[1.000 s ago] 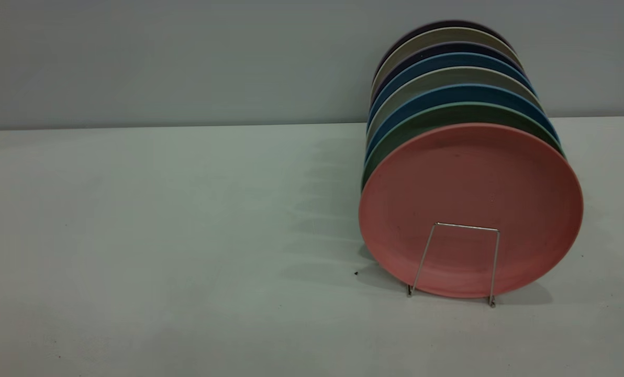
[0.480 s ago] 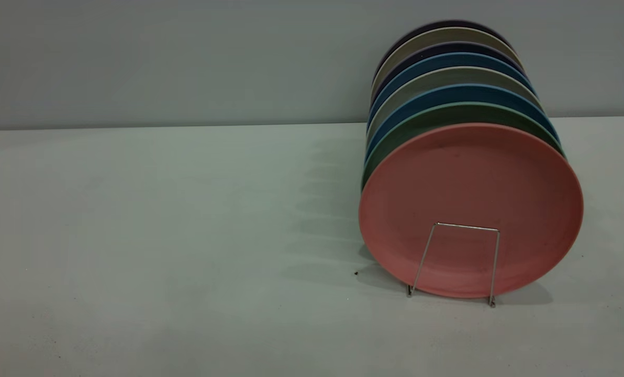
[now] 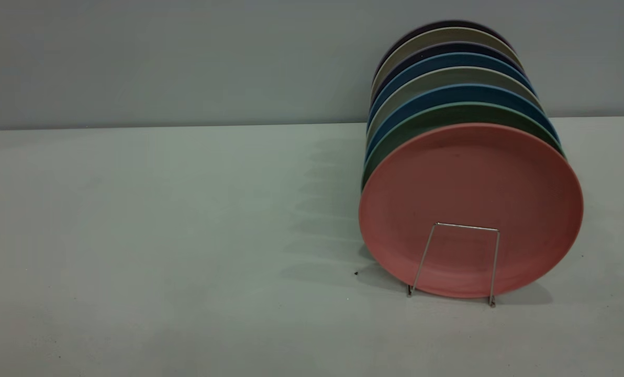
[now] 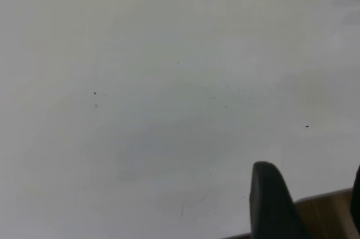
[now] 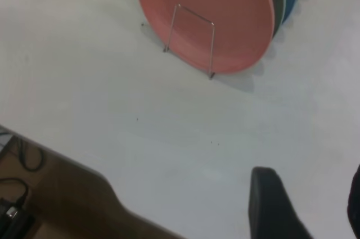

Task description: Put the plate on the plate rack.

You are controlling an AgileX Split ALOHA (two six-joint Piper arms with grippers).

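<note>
Here you face a pale grey-white matte table (image 3: 186, 251) that runs back to a plain grey wall (image 3: 186, 57); the two meet in a straight seam about a third of the way down the exterior view. The tabletop carries a few tiny dark specks, one just to the left of the rack's foot, and soft banded shadows fall on it to the left of the plates.

The round salmon-pink matte plate (image 3: 471, 204) stands on edge at the right of the table, foremost in a row of plates and facing you. It sits in the thin silver wire plate rack (image 3: 456, 262), whose front rectangular loop rises across the plate's lower face and reaches nearly to its middle. Directly behind it you see the rim of a teal-green plate (image 3: 448, 112), then blue and beige plates (image 3: 448, 70) receding toward the wall.

In the right wrist view the right gripper (image 5: 306, 205) shows two dark fingers spread apart with nothing between them, over bare table well apart from the plate (image 5: 208, 14) and rack (image 5: 191, 36); a brown table edge lies nearby. The left gripper (image 4: 306, 205) likewise has its fingers parted and holds nothing, over bare table near a wooden edge.
</note>
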